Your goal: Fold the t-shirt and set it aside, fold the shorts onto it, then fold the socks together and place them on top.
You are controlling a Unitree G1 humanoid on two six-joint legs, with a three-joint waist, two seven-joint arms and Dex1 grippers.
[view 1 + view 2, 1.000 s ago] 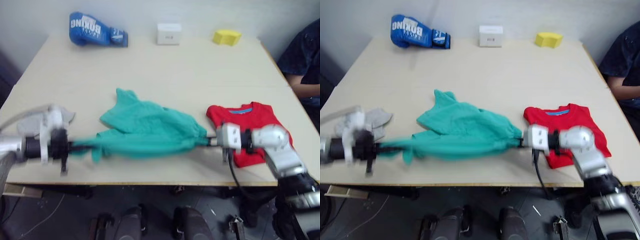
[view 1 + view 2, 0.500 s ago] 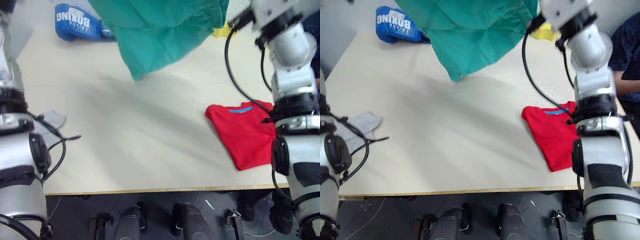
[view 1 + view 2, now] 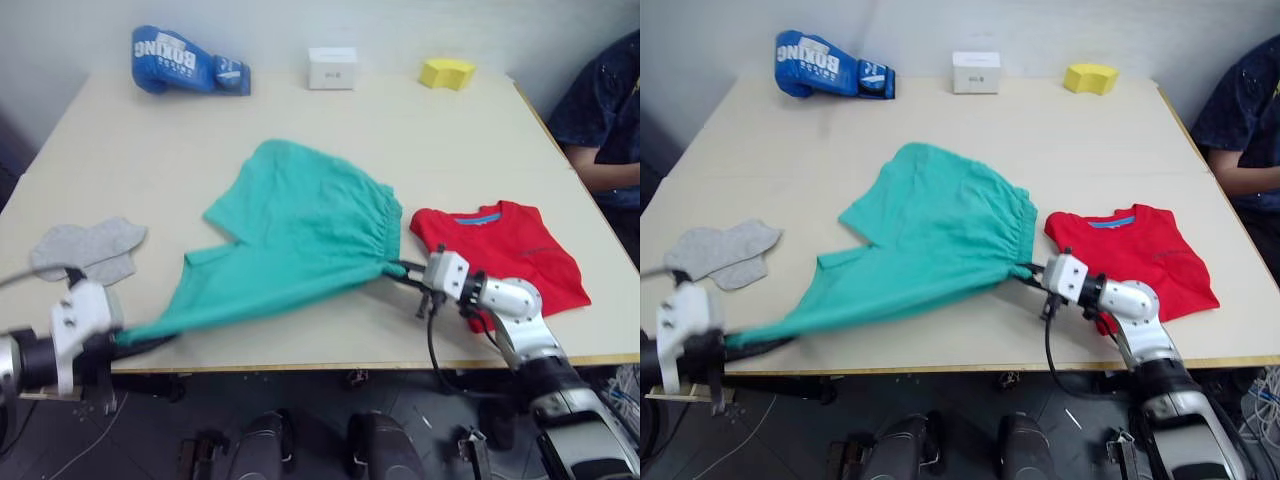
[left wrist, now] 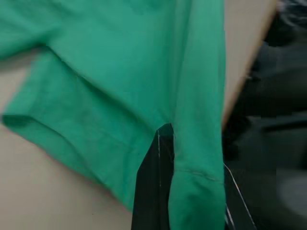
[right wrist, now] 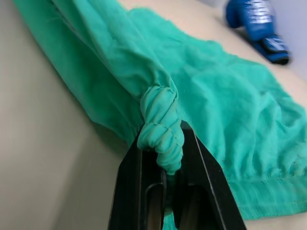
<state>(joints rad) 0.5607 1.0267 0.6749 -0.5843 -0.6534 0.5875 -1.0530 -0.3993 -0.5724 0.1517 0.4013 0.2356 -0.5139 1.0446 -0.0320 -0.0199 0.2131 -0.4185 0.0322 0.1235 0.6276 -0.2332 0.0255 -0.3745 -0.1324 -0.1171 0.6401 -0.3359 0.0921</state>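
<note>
The teal-green shorts (image 3: 290,230) lie spread across the middle of the table, stretched between my two grippers. My left gripper (image 3: 132,340) is at the front left edge, shut on a leg corner of the shorts (image 4: 120,72). My right gripper (image 3: 398,270) is shut on the bunched waistband corner (image 5: 160,129), just left of the t-shirt. The red t-shirt (image 3: 500,250) lies folded at the right, with its blue neck band showing. The grey socks (image 3: 90,248) lie loose at the left edge of the table.
A blue boxing glove (image 3: 185,60), a white box (image 3: 332,68) and a yellow block (image 3: 450,72) line the far edge. A person in dark clothes (image 3: 610,110) sits at the right. The table's front edge (image 3: 330,360) runs just under the left gripper.
Half a second ago both arms held the shorts high in the air. Now the arms are down and the shorts lie partly on the table, their near edge held up taut.
</note>
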